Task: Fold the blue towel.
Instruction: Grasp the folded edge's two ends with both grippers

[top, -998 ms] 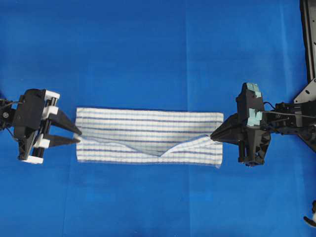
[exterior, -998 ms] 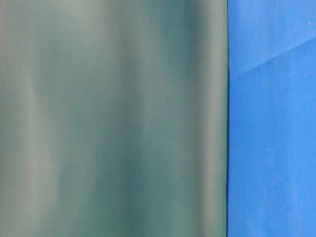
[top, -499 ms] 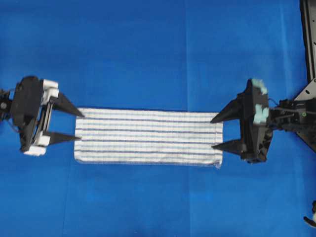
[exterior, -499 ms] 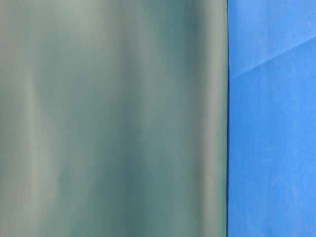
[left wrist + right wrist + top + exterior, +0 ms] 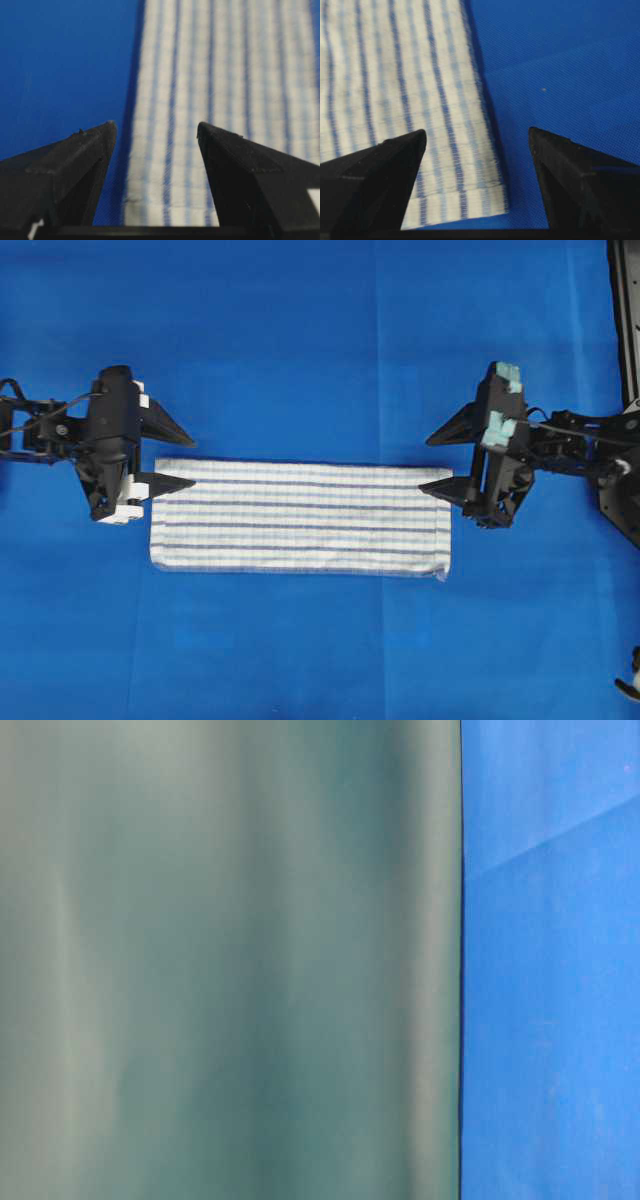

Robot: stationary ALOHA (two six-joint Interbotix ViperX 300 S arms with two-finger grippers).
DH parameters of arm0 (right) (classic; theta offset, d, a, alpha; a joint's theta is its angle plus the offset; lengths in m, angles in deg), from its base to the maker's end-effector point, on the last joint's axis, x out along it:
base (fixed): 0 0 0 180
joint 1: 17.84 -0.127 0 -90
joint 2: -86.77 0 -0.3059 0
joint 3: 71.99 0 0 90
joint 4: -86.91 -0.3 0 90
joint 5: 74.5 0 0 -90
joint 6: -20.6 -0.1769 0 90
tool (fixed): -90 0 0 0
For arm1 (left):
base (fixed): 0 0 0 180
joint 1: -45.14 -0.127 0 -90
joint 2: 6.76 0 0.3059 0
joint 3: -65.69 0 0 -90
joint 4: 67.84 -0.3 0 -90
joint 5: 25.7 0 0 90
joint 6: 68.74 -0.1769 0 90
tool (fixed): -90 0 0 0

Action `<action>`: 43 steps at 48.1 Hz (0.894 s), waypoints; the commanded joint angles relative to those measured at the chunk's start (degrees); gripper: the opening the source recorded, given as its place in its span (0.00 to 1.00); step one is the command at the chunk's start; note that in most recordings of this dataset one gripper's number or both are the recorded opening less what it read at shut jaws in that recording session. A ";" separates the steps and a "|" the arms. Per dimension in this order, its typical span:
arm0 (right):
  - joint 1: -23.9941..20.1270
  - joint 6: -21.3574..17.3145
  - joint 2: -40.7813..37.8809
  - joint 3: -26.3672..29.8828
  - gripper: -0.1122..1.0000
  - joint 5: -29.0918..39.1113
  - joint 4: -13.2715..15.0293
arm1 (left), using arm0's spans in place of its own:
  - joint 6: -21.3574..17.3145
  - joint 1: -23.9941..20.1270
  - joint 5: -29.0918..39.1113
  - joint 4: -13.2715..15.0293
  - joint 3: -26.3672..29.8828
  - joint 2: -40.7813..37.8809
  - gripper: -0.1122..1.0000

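Note:
The blue towel (image 5: 300, 517), white with dark-blue and light-blue stripes, lies flat as a long folded strip on the plain blue sheet (image 5: 300, 340). My left gripper (image 5: 185, 458) is open and empty over the strip's far left corner. Its fingers straddle the far long edge in the left wrist view (image 5: 156, 132), where the towel (image 5: 220, 75) fills the right side. My right gripper (image 5: 436, 462) is open and empty over the far right corner. The right wrist view (image 5: 476, 135) shows that corner of the towel (image 5: 395, 75) between the fingers.
The table-level view is blocked by a blurred grey-green surface (image 5: 230, 960), with only blue sheet (image 5: 550, 970) to its right. A black frame (image 5: 625, 310) stands at the overhead view's right edge.
Both grippers let go of the towel's lifted layer, which dropped flat. Both then opened wide and moved up the overhead view from the short ends to the far corners.

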 commanded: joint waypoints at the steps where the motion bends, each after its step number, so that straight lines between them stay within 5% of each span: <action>1: 0.26 0.09 -1.85 0.79 0.87 -2.46 -0.09 | -0.18 -1.14 -1.32 -0.18 1.14 -2.20 0.64; 12: 0.18 0.09 -6.77 1.41 0.80 -4.66 -0.70 | 0.09 -2.99 -5.27 -0.09 1.05 -8.44 0.62; 20: -0.26 0.09 -7.73 1.85 0.68 -4.66 -0.70 | 0.79 -2.37 -5.45 -0.09 1.41 -10.46 0.50; 27: -0.79 0.18 -7.82 1.76 0.52 -4.48 -0.53 | 0.70 -0.09 -5.01 -0.09 1.41 -10.72 0.32; 34: -1.23 0.44 -7.73 1.85 0.23 -4.22 -0.44 | 0.62 1.05 -4.04 -0.09 1.23 -10.63 0.13; 38: -1.23 0.53 -7.73 1.85 0.12 -4.13 -0.35 | 0.44 1.14 -2.72 -0.09 1.32 -10.46 0.13; 43: -1.23 0.53 -7.47 1.93 0.11 -4.13 -0.35 | 0.00 1.05 -1.23 0.00 1.76 -9.84 0.13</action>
